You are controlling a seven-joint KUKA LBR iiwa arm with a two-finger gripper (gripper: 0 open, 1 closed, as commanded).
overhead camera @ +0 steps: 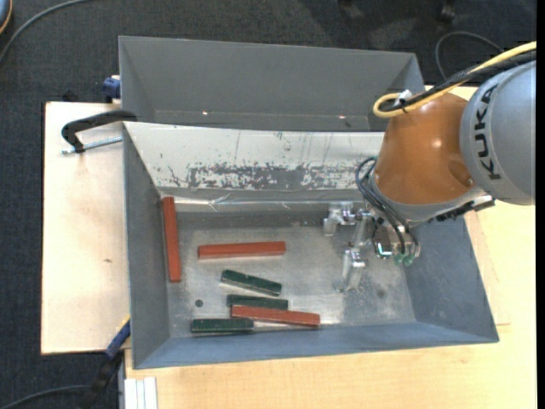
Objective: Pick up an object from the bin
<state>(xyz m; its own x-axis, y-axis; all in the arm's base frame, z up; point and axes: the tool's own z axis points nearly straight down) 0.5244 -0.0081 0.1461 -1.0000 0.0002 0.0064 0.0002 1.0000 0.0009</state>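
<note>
Orange dome-shaped cover [421,156] on the arm's wrist sits highest, w/ the grey KUKA link behind it at the R edge and a yellow cable [443,79] looping over the top. Below the cover hangs the metal two-finger gripper [349,278], pointing down over a bare patch of floor in the R half of the grey metal bin [443,301]. Can't tell if gripper is spread or pressed together; too small and cluttered w/ thin wires beside it.

All pickable things lie to the gripper's L, apart from it:
- long red flat bar [275,315] near the front wall, slightly tilted, its R end the nearest thing to the gripper
- short dark green bar [255,302] touching that red bar's upper L edge
- another dark green bar [251,282] just above, tilted
- third dark green bar [221,325] at front L, against the front wall
- long red bar [242,250] lying across mid-floor
- red bar [172,237] lengthwise along the L wall
</note>
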